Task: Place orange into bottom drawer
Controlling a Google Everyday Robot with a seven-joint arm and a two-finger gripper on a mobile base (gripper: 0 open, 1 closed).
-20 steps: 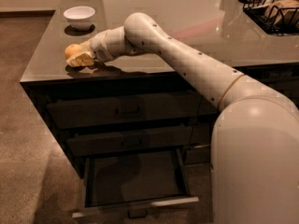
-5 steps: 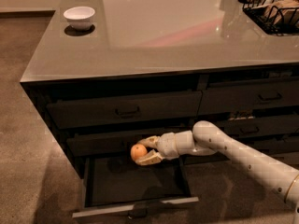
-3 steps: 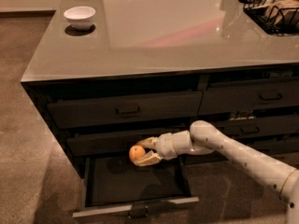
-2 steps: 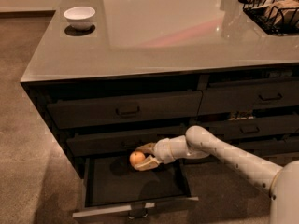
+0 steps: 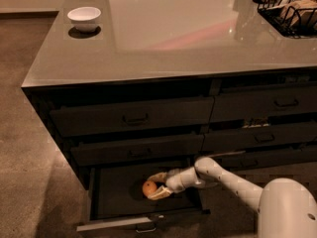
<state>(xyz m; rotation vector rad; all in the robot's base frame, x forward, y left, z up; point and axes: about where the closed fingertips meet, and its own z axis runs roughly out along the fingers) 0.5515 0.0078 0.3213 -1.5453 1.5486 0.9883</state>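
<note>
Large dark grey-black cabinet [image 5: 163,43] with a glossy grey top, filling most of the view, standing on a brown speckled floor [image 5: 29,172]. Two columns of flat-fronted drawers with small dark bar handles down its face, the left column wider.

Smooth white robot arm [image 5: 223,175] coming in from a rounded white body at the lower right, reaching leftward and low across the cabinet front.

Lowest wide, shallow bottom drawer [image 5: 116,197] of the left column standing open, its dark flat interior exposed, its pale front edge nearest the camera. The two like drawers above it closed.

Black wire basket [image 5: 290,14] at the far right corner of the top, holding pale items too dim to identify.

Small white round bowl [image 5: 84,18] near the far left corner of the top, well apart from the basket.

Two-finger gripper [image 5: 151,188] inside the open drawer, right of its middle, low over the floor of the drawer. Tan fingers [image 5: 159,176] clamped on the fruit, one above and one below.

Small round orange [image 5: 148,188] with dull skin, held between those fingers within the drawer; unclear whether touching the drawer floor.
</note>
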